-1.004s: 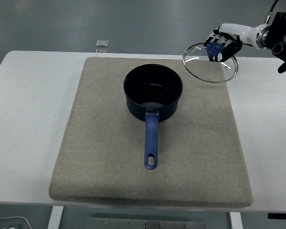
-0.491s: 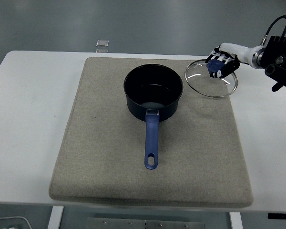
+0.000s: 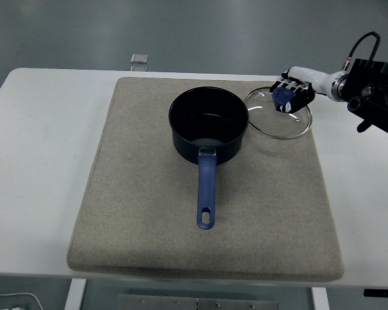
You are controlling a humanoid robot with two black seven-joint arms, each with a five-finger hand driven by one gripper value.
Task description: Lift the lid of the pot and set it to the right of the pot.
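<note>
A dark blue pot (image 3: 208, 124) stands uncovered on the beige mat (image 3: 142, 213), its blue handle pointing toward the near edge. Just right of the pot, a round glass lid (image 3: 278, 115) with a metal rim sits low over the mat, its left edge close to the pot's rim. My right hand (image 3: 288, 94) reaches in from the right and is shut on the lid's blue knob. Whether the lid rests fully on the mat I cannot tell. The left arm is out of sight.
The mat covers most of the white table (image 3: 32, 161). A small clear object (image 3: 140, 59) lies at the table's far edge, left of centre. My black right forearm (image 3: 375, 97) hangs over the table's right side.
My right hand has carried the lid downward, from higher above the mat's far right corner to low beside the pot. The pot has stayed in place.
</note>
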